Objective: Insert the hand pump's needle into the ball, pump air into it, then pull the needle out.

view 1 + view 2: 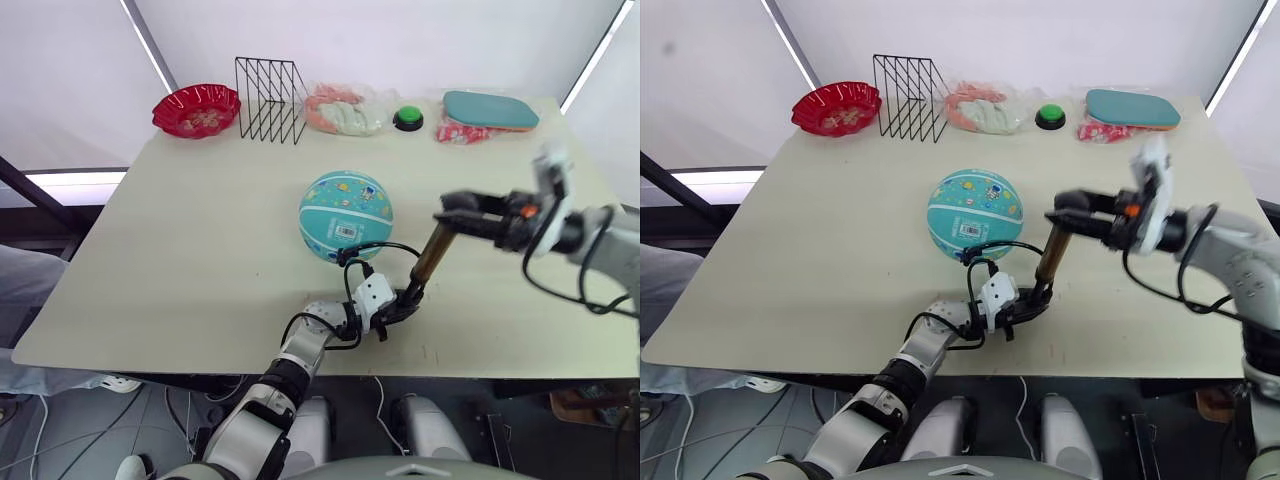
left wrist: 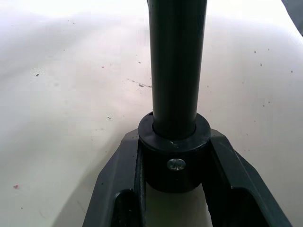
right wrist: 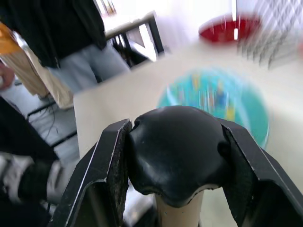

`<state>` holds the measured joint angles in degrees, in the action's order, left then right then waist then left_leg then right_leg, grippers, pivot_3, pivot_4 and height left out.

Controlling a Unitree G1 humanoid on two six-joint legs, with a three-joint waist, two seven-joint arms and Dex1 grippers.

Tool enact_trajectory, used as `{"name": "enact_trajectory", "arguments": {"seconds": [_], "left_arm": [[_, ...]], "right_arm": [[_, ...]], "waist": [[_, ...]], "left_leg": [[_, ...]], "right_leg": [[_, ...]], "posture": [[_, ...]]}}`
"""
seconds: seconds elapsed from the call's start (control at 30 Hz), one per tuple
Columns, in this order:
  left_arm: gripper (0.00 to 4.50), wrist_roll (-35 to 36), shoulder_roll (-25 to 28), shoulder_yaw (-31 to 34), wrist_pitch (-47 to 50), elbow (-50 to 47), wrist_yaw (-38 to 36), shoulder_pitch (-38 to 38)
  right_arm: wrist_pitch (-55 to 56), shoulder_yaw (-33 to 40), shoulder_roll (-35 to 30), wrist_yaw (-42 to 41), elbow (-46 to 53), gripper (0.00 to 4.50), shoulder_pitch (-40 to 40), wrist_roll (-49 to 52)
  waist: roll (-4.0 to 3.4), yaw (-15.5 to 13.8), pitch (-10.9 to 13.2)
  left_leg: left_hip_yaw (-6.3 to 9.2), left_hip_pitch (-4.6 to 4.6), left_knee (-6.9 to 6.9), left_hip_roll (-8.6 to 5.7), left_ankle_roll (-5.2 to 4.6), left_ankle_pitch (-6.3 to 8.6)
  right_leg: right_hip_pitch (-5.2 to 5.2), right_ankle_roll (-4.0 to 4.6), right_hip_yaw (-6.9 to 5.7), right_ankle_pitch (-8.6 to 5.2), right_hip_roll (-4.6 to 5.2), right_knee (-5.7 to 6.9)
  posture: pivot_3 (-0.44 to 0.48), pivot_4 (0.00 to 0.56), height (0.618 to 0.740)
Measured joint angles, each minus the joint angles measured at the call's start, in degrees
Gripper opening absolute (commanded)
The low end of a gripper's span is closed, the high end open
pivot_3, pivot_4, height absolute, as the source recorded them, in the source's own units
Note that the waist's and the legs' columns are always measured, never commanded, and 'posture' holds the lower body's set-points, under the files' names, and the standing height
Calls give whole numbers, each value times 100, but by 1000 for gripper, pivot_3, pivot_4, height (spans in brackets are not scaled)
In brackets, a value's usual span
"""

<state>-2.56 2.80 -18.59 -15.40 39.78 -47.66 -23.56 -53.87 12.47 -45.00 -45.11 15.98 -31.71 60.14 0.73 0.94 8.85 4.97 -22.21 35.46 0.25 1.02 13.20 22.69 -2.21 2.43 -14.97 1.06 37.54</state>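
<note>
Hand pump [image 1: 431, 256]: bronze-gold cylinder, held tilted above the table [image 1: 180, 230] near its front edge, just right of the ball [image 1: 346, 215]. Left gripper [image 1: 400, 305]: fingers pinched on the pump's black bottom cap. Right gripper [image 1: 447, 210]: fingers clamped on the black top cap (the rounded handle end). Hose: thin, black, looping from the pump's base to the ball's near side; needle too small to make out. Ball: teal, barcode sticker facing front, mid-table. Back row: red bowl [image 1: 197, 109], black wire rack [image 1: 270, 100], green button [image 1: 407, 118], teal oval pad [image 1: 489, 110].
</note>
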Motion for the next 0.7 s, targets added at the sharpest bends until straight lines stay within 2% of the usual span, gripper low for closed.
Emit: {"name": "enact_trajectory", "arguments": {"seconds": [0.13,0.37,0.5,0.7], "left_arm": [[1050,1,-3,-7,-5,15,-4,-22],[1050,8,-1,-4,-25,76,-11,-74],[1050,4,12,-8,-29,98,-11,-89],[1050,-99,100,2,0,186,41,-92]], "right_arm": [[-377,413,-361,336,7,2035,-415,602],[-599,433,-539,572,103,2035,-480,953],[-350,406,-509,391,403,2035,-257,721],[804,-265,72,-128,448,2035,569,-247]], "waist": [[3,-21,18],[-1,-19,26],[0,-19,23],[21,62,-31]], "left_leg": [[1,0,0,-1,0,0],[-2,0,3,0,-1,0],[-1,4,2,0,-1,0],[-9,52,-3,14,0,1]], "right_leg": [[1,0,-2,0,2,1],[1,-1,0,-1,1,2],[-2,-1,-2,-1,0,2],[-60,0,4,-4,-11,4]], "posture": [[0,150,740],[0,150,740],[0,150,740],[0,150,740]]}}
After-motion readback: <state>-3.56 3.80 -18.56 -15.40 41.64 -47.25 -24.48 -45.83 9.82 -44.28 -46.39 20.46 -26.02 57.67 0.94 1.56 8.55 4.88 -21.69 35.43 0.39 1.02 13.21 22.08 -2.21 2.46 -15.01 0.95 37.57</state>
